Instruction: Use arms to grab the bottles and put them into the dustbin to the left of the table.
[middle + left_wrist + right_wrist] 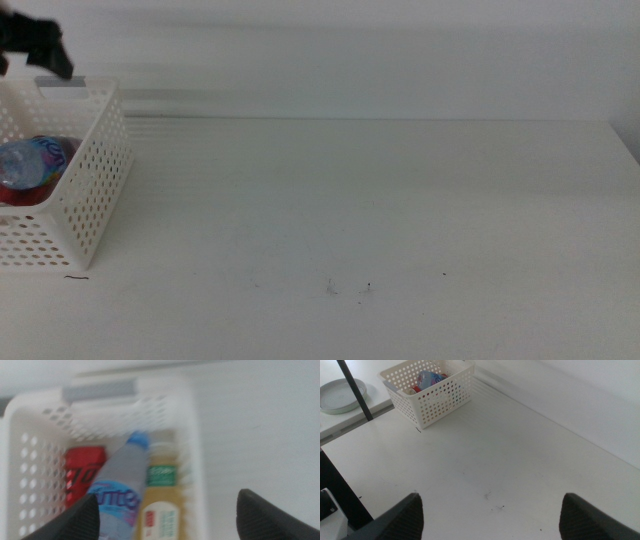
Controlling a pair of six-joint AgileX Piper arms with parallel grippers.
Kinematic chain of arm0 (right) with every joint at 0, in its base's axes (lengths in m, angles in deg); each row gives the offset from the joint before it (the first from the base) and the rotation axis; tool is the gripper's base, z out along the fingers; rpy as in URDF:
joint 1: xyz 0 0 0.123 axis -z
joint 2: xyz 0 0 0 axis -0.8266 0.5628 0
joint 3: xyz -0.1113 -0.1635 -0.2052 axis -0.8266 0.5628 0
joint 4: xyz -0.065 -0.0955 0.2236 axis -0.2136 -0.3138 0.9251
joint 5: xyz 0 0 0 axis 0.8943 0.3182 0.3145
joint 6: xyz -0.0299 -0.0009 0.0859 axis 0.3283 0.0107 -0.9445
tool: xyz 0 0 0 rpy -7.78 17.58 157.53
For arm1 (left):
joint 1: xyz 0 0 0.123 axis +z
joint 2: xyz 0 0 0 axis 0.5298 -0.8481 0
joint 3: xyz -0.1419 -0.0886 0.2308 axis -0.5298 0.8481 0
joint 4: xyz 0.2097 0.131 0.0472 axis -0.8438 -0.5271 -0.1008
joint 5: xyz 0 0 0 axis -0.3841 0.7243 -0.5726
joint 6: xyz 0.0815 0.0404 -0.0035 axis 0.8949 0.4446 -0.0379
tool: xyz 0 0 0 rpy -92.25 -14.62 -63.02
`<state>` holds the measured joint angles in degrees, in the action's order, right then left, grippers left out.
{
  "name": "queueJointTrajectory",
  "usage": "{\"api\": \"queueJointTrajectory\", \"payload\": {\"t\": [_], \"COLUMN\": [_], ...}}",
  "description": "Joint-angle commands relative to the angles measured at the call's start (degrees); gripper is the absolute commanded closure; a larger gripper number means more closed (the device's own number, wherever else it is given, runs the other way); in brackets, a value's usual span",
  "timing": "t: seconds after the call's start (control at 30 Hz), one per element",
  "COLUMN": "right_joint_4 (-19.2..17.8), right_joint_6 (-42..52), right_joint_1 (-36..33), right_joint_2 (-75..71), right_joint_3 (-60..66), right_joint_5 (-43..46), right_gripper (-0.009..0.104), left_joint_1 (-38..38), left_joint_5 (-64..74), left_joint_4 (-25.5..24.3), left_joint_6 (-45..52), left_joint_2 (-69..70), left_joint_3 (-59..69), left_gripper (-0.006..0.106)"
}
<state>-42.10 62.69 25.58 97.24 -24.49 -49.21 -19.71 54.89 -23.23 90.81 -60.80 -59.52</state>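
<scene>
Middle view shows me a bare tabletop [380,210]; at its left edge the dustbin [95,190] holds all three bottles [120,495]. Left gripper [167,520], jaws wide and empty, could snag the rim when withdrawing; right gripper [490,520] waits with wide jaws.

Bare lab-like room: plain white table [400,200] against a blank white wall [350,50].

Bright, flat, washed-out light

The left wrist view was smeared by blur, softening the dustbin [127,412]; the table [380,210] looked pale with faint shadows, and the middle view showed horizontal streaking.
</scene>
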Motion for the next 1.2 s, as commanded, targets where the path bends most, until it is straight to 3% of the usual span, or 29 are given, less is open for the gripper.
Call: {"api": "queueJointTrajectory", "payload": {"t": [0.0,0.27,0.47,0.73,1.17], "right_joint_4": [0.0,0.0,0.0,0.0,0.0], "right_joint_6": [0.2,0.2,0.2,0.2,0.2], "right_joint_1": [-0.1,-0.1,-0.1,-0.1,-0.1], "right_joint_2": [-0.2,-0.2,-0.2,-0.2,-0.2], "right_joint_3": [-0.3,-0.3,-0.3,-0.3,-0.3], "right_joint_5": [0.5,0.5,0.5,0.5,0.5], "right_gripper": [0.002,0.002,0.002,0.002,0.002], "left_joint_1": [-2.0,-10.9,-17.1,-26.6,-31.1], "left_joint_5": [0.5,-0.5,-2.5,-3.7,-22.8], "left_joint_4": [2.2,2.4,7.1,6.7,7.8], "left_joint_6": [-1.3,-2.0,-2.0,-2.5,-5.5], "left_joint_2": [3.1,12.9,19.5,25.1,40.9], "left_joint_3": [-0.4,-0.4,-0.4,0.3,28.7], "left_gripper": [0.007,0.007,0.007,0.007,0.007]}}
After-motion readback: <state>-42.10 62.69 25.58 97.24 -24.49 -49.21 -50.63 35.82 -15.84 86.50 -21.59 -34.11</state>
